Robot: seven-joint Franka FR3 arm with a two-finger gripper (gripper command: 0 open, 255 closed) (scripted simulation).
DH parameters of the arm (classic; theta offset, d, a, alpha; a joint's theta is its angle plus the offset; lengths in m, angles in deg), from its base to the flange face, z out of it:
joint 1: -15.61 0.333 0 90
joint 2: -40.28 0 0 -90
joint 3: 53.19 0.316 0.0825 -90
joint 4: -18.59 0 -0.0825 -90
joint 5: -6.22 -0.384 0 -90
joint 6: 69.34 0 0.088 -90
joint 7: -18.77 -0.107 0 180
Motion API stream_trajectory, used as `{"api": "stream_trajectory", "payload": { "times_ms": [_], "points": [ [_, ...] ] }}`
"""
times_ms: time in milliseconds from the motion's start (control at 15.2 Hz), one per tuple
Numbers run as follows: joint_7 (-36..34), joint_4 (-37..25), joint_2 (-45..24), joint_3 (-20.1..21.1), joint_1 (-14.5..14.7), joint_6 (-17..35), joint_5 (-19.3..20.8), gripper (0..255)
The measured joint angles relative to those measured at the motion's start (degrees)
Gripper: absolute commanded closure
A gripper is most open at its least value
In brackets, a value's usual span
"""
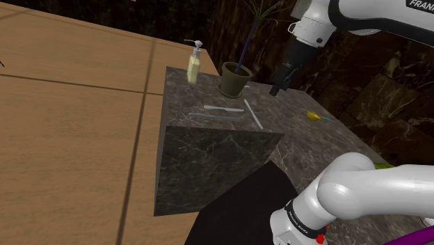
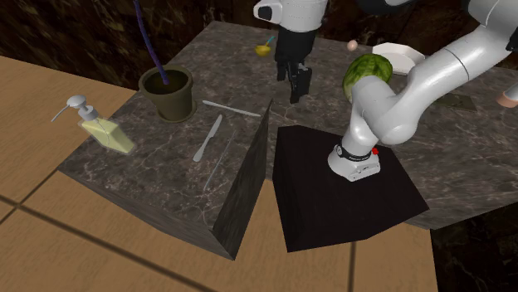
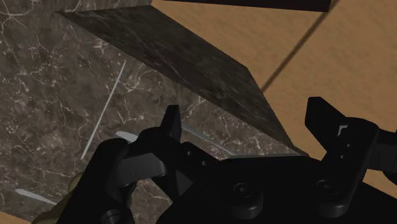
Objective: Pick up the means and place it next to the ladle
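**Open gripper above the counter, utensils lying by the pot**

The all-black two-finger gripper hangs over the dark veined marble counter. Its fingers are spread apart, and the wrist view has a thin grey utensil on the stone and the counter's edge between them. They clasp nothing.

Four slender utensils lie flat on the counter, close to the olive-brown plant pot, one of them mostly hidden behind it:

- A pale slim stick-shaped utensil lies on the stone between the pot's side and the spot under the gripper.
- A flat pale knife-shaped utensil lies just in front of the pot.
- A thin grey wire-like utensil lies just beside the knife-shaped one, farther from the pot.

I cannot tell which of these four the task means (none has a mark that settles it). All of them rest on the stone, apart from the gripper.

A small yellow-bowled scoop with a blue handle, the nearest thing to a ladle, lies on the counter on the gripper's other side, well apart from the four utensils.

A clear soap dispenser with yellowish liquid stands near the counter's corner, beyond the pot. In the second exterior view, a green striped melon sits behind the white arm, with a white dish just past it. The arm rises from its black box stand, and a wooden plank floor surrounds the counter.
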Motion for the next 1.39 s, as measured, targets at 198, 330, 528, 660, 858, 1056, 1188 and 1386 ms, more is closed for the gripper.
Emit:
{"api": "stream_trajectory", "payload": {
  "times_ms": [198, 330, 528, 660, 858, 1056, 1188, 1386],
  "points": [
    [2.76, 0.68, -1.64, -1.05, 0.67, 2.33, 0.58, 0],
    [6.92, 1.43, -4.05, -2.53, 1.69, 5.57, 1.31, 0],
    [13.14, 2.03, -8.94, -4.34, 3.63, 11.19, 1.88, 0],
    [17.68, 1.62, -12.66, -5.74, 4.84, 14.64, 2.19, 0],
    [24.67, 1.48, -18.28, -7.77, 6.58, 20.19, 2.31, 0],
    [31.32, 0.24, -24.3, -9.09, 8.54, 25.01, 1.69, 0],
    [36.4, -1.12, -28.18, -10.24, 9.51, 27.57, 1.15, 0],
    [43.04, -3.96, -35.03, -10.74, 11.4, 31.45, -0.48, 0]
  ]
}}
